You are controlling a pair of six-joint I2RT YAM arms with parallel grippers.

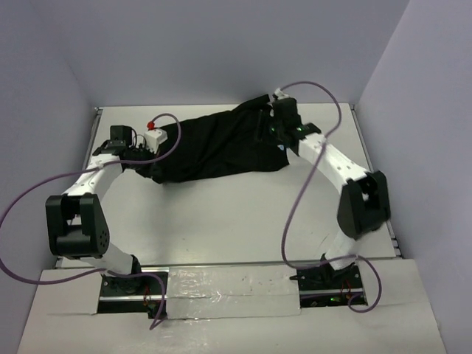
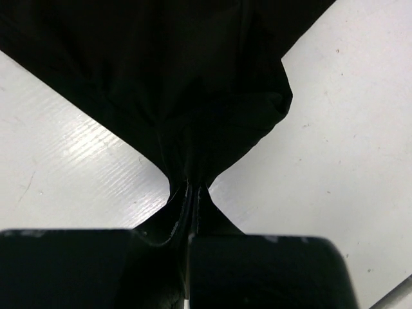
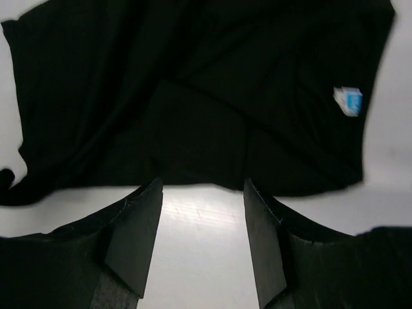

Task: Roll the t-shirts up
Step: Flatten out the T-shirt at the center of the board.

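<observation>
T-shirt (image 1: 214, 151), left fingers (image 2: 212, 222) clamped on its edge, right fingers (image 3: 135, 238) apart, empty, blue tag (image 3: 348, 101) clear from right wrist

White tabletop (image 1: 221, 221), pale lavender walls (image 1: 221, 44) on three sides (soft, even light), tape strip (image 1: 228, 296) in front
</observation>
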